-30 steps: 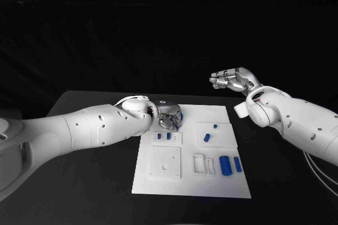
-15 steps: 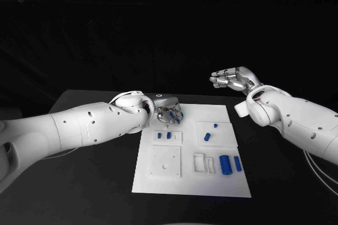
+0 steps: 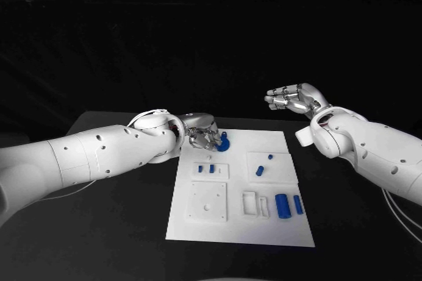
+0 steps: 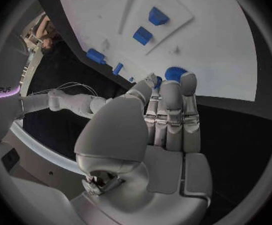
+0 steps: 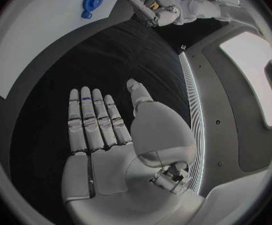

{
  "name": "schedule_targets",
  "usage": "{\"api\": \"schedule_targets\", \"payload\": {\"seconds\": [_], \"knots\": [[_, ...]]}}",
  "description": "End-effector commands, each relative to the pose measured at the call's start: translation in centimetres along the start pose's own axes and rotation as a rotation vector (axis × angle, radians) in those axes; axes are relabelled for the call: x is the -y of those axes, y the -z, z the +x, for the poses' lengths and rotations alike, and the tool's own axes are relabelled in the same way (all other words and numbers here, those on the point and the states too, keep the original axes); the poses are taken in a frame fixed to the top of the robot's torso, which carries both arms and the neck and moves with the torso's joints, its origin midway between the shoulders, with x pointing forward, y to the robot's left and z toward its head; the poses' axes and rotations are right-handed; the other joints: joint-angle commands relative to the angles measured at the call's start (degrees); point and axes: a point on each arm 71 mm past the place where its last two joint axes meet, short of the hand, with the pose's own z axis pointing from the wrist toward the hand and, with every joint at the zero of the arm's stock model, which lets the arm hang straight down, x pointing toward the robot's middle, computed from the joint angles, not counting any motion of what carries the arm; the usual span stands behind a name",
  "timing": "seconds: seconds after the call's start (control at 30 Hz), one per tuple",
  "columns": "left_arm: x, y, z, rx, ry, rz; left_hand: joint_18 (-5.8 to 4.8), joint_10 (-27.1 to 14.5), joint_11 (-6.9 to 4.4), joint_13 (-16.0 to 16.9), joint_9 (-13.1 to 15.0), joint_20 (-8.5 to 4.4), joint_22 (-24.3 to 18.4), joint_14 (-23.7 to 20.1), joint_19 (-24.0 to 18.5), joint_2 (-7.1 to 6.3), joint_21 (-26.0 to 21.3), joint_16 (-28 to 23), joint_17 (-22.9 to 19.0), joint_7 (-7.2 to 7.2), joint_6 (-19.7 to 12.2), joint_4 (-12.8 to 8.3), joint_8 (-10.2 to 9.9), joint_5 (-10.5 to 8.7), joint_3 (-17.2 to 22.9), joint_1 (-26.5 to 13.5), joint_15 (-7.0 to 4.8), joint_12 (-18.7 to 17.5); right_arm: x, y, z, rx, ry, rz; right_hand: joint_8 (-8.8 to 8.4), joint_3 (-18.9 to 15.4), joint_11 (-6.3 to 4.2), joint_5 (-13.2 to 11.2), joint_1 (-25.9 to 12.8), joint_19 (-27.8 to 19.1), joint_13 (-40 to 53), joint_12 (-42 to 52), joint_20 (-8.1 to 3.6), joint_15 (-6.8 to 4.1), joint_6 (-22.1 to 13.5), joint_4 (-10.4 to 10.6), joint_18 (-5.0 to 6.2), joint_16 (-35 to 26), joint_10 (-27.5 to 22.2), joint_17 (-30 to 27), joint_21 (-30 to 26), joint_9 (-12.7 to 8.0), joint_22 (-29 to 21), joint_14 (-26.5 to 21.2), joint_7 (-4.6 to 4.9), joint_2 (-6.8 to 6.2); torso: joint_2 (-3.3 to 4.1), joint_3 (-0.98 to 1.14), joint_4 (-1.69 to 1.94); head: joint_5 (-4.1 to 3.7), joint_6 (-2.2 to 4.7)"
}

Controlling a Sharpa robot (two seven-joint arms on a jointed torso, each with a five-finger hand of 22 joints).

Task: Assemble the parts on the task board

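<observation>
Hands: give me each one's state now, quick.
Left hand: nearly closed, holding a small blue piece; its fingers are at the blue gear.
Right hand: open, holding nothing.

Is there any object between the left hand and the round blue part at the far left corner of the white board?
Nothing visible stands between them. In the head view the left hand is right beside the round blue part on the task board. The left wrist view shows its fingertips close to that part, with a small blue piece at the fingertips beside it.
</observation>
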Motion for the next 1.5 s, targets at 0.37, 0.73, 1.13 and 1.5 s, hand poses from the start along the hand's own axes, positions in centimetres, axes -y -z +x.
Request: {"api": "schedule_targets", "payload": {"seconds": [0.37,0.73,1.13,1.5], "knots": [[-0.5,0.7,0.5,-0.035,0.024,-0.022,0.74,-0.27,0.01,0.09,-0.04,-0.3,1.2,-0.16,-0.46,-0.63,0.51,0.12,0.06,0.23,-0.43,-0.61,0.11,-0.19,0.1,0.73,-0.18,0.18,-0.2,0.0,0.4,-0.019,0.006,-0.001,-0.38,0.14,-0.08,0.09,-0.46,-0.44,-0.01,-0.29,0.04,-0.08,-0.44,0.22,0.88,-0.18,-0.45,-0.09,0.07,-0.07,-0.09,-0.4,-0.07,-0.12,0.04,0.02,-0.16,0.21,-0.04],[-1.2,1.1,1.6,-0.057,0.016,-0.037,0.78,-0.36,0.06,0.09,-0.06,-0.27,1.2,-0.21,-0.66,-0.59,0.71,0.06,0.04,0.29,-0.59,-0.7,0.1,-0.1,0.15,0.83,-0.15,0.17,-0.4,0.1,0.4,-0.009,0.008,-0.009,-0.37,0.13,-0.13,0.2,-0.49,-0.36,-0.01,-0.29,0.01,-0.12,-0.13,0.5,0.88,-0.18,-0.33,-0.09,0.1,-0.05,-0.09,-0.29,-0.13,-0.11,0.07,0.01,-0.19,0.11,-0.12],[-1.8,1.3,2.0,-0.072,0.018,-0.054,0.83,-0.39,0.09,0.09,-0.05,-0.25,1.18,-0.25,-0.79,-0.64,0.93,0.01,0.02,0.32,-0.64,-0.83,0.1,-0.09,0.28,0.85,-0.13,0.18,-0.2,0.2,0.3,-0.01,0.008,-0.005,-0.37,0.13,-0.13,0.2,-0.49,-0.36,-0.01,-0.29,0.01,-0.12,-0.13,0.5,0.88,-0.18,-0.33,-0.09,0.1,-0.05,-0.09,-0.29,-0.13,-0.11,0.02,0.04,-0.08,0.07,-0.31],[-2.0,1.4,2.0,-0.075,0.017,-0.063,0.87,-0.38,0.09,0.09,-0.04,-0.24,1.17,-0.23,-0.87,-0.57,1.09,-0.02,0.01,0.33,-0.61,-0.92,0.11,-0.06,0.41,0.9,-0.13,0.18,0.1,0.3,0.4,-0.013,0.008,0.003,-0.36,0.15,-0.11,0.12,-0.44,-0.36,-0.01,-0.29,0.01,-0.1,-0.17,0.64,0.87,-0.18,-0.37,-0.09,0.07,-0.05,-0.09,-0.34,-0.1,-0.16,0.06,0.02,-0.1,0.04,-0.34]]}}
